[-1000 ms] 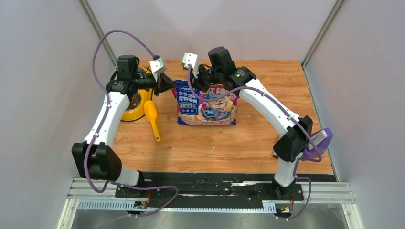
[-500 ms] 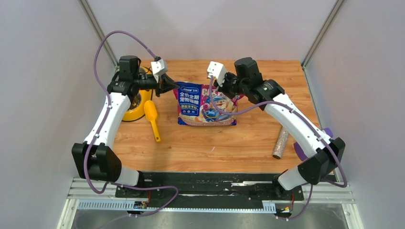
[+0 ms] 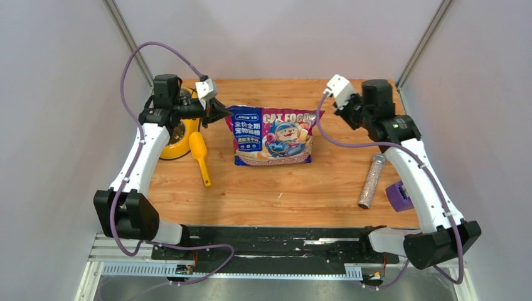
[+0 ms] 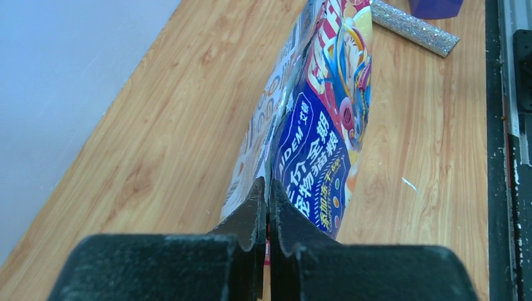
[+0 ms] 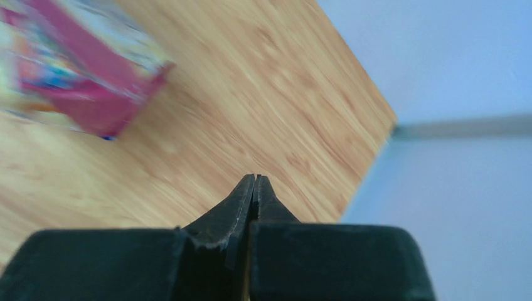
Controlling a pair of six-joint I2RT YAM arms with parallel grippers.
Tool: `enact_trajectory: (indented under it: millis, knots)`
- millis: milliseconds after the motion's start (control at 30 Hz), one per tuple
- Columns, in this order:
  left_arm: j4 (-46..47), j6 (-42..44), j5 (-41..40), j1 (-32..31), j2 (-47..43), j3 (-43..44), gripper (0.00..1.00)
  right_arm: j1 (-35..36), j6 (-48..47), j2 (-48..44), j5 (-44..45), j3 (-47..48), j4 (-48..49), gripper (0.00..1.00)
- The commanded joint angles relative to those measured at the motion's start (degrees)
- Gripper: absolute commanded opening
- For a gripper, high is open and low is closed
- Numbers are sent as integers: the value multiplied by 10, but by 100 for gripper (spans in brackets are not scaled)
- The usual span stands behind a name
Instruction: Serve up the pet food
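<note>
The right gripper (image 5: 254, 182) has swung away from the cat food bag (image 3: 273, 135) toward the far right corner of the table (image 3: 282, 188), empty, with its jaws pressed together. The left gripper (image 4: 268, 188) pinches the bag's upper left corner. The bag stands mid-table, nearer the far edge.

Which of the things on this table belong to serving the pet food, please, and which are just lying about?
For the job: cat food bag, gripped at one corner by the left tool; probably also the yellow bowl and yellow scoop.
Lying about: speckled tube; purple object at the right edge.
</note>
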Motion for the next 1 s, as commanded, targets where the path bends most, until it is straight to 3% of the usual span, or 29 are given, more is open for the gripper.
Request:
enact_trajectory:
  millis: [0,33,100,133,200,267,367,433,600,667,700,767,833,967]
  knots:
    - [16,-9,-10,29,-30,1,0,-49,-6,-46,84,16,-9,0]
    - [23,-17,-6,29,-30,0,0,-49,4,-47,74,24,-4,0]
    - [40,-45,5,28,-31,-3,15,-49,39,-45,27,47,4,0]
    - [44,-58,10,28,-31,-4,30,-47,56,-40,-6,61,3,1]
    - [53,-70,16,24,-34,-6,44,-40,102,-25,-70,91,4,35]
    - [55,-71,17,21,-37,-11,50,-21,137,-2,-141,118,5,63]
    - [52,-72,17,18,-39,-13,52,8,186,45,-252,165,5,76]
    - [48,-74,17,17,-36,-14,52,32,201,81,-305,199,11,76]
    - [46,-80,28,10,-26,-11,51,115,174,179,-316,260,28,77]
    - [34,-76,29,10,-19,-5,46,139,164,216,-316,289,30,76]
    - [27,-65,29,10,-14,-3,38,147,161,236,-316,304,32,74]
    - [4,-51,32,9,-6,7,26,159,162,272,-327,334,39,62]
    - [-11,-42,34,10,1,18,17,167,170,300,-336,359,47,44]
    - [-21,-33,40,10,13,34,6,185,162,338,-319,385,52,31]
